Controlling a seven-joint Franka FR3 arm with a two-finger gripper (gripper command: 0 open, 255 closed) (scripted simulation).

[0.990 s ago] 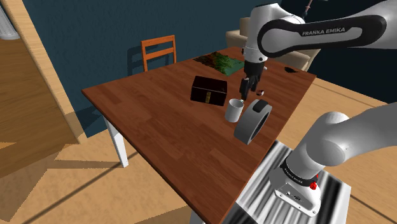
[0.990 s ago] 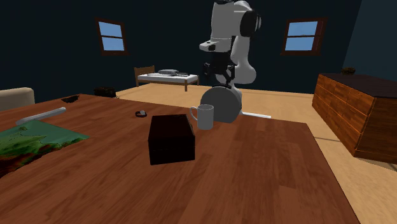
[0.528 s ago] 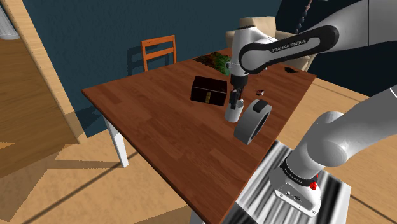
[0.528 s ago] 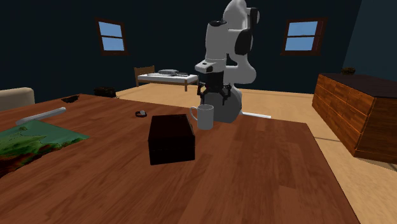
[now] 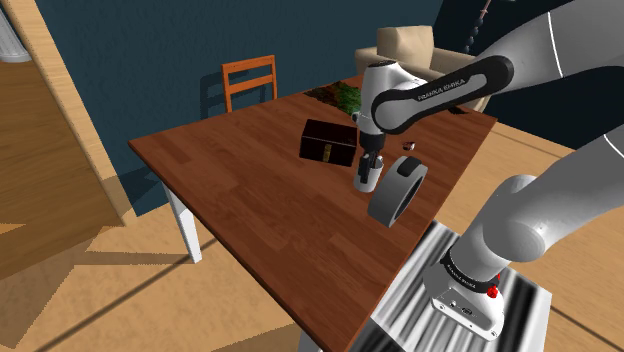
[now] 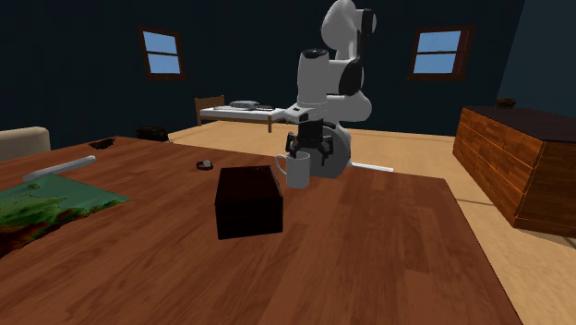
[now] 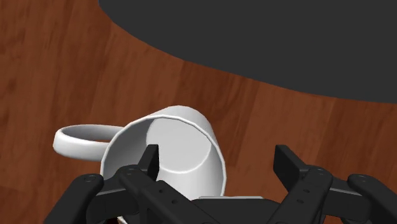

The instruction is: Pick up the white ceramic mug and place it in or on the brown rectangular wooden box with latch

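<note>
While the claw [image 7: 218, 162] is hanging wide open and gripping nothing, the mug [image 7: 172, 143] is standing upright on the table [image 5: 240, 185] right beneath it, slightly off-centre; one finger [image 7: 150, 159] is sitting over the mouth and the other outside the wall, so the rim opposite the handle [image 7: 79, 137] is lying between them; the mug is showing smooth, white and round; the box [image 5: 328, 141], dark and rectangular, is sitting just beside it, toward the shoulder view's left.
</note>
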